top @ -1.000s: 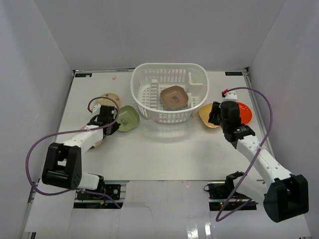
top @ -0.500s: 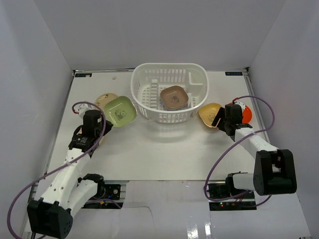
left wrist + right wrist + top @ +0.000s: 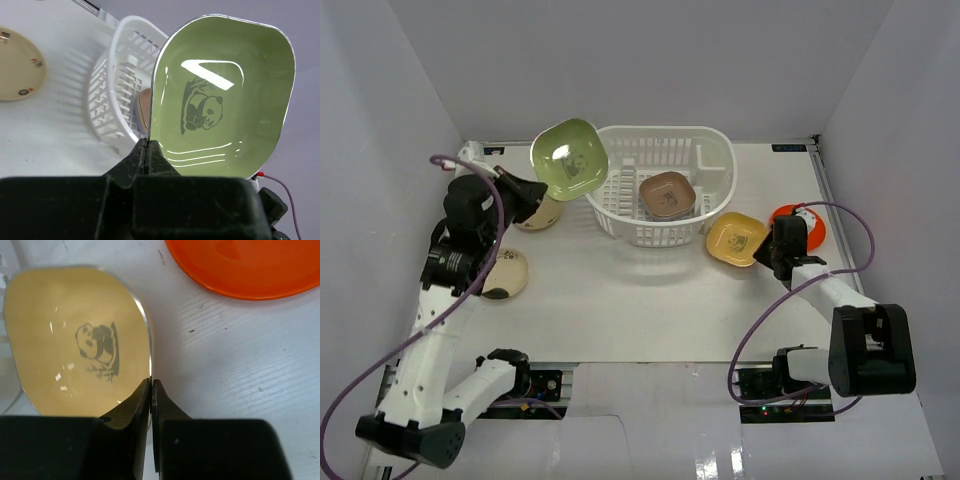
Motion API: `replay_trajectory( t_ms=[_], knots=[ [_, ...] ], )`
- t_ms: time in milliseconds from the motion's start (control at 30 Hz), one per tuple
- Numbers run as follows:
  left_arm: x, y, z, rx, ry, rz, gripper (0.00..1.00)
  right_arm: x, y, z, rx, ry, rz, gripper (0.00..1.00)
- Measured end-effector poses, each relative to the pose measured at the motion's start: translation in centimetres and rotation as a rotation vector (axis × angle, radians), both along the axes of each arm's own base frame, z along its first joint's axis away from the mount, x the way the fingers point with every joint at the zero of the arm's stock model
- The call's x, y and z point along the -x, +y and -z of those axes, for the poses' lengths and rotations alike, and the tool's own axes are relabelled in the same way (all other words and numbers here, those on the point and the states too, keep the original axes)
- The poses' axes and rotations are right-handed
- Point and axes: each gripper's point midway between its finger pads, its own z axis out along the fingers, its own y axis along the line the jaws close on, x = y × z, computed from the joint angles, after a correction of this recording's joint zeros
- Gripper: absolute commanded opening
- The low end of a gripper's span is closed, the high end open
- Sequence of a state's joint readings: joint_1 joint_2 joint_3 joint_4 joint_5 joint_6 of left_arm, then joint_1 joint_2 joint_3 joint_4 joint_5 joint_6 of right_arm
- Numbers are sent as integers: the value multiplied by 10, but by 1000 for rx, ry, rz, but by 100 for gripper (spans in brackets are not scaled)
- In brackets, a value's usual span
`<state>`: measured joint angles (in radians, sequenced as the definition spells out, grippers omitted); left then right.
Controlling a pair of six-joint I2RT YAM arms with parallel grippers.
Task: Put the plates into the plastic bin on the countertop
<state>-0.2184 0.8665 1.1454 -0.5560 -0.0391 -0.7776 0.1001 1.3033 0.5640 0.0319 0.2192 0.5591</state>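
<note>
**While both grippers are clamped on plate rims: holdings beside the bin**

Where the left gripper (image 3: 147, 146) is concerned, its jaws are pinched tight on the lower rim of a light-green rounded-square plastic plate with a panda picture (image 3: 225, 100). The plate is held on edge, well above the flat white countertop (image 3: 640, 290), next to the left rim of the large white slotted plastic bin (image 3: 660, 132). An edge grip is judged to suit a shallow dish with no other hold, and the height to be what is needed to clear the bin wall.

The right gripper (image 3: 151, 382) is likewise closed on the rim of a yellow rounded-square panda plate (image 3: 75, 340), low beside the bin's right front corner. Whether that plate is clear of the surface cannot be told.

Further items:
- One tan rounded-square plate (image 3: 668, 194), lying flat on the bin floor.
- One red-orange round plate (image 3: 250, 265), on the countertop just beyond the right gripper.
- Two cream round plates, (image 3: 542, 213) and (image 3: 505, 272), on the countertop under and near the left arm.
</note>
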Motion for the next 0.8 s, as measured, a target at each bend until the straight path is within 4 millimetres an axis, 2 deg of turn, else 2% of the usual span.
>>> replay_trajectory(
  t_ms=[67,133,200,267,400,533,667,733,800],
  knots=[
    [-19,-19,-7,-2,12,57,0,3,0,-11,-4,-29,1,8],
    [-40,-45,-4,-22,43,117,0,8,-2,-26,-7,-74,11,8],
    [-59,-78,4,-59,79,178,0,12,-5,-48,-4,-134,23,8],
    [-76,-123,16,-102,118,260,0,15,-8,-73,-1,-207,37,8],
    [-103,-168,39,-147,167,316,0,23,-16,-122,18,-314,62,8],
    [-132,-188,73,-196,227,299,0,26,-20,-188,30,-458,62,8],
    [-157,-201,107,-240,280,266,0,24,-8,-259,10,-595,-12,8],
    [-167,-207,127,-260,309,257,0,18,0,-287,-1,-639,-61,8],
    [-172,-212,148,-275,344,252,0,11,9,-306,-7,-667,-108,8]
  ],
)
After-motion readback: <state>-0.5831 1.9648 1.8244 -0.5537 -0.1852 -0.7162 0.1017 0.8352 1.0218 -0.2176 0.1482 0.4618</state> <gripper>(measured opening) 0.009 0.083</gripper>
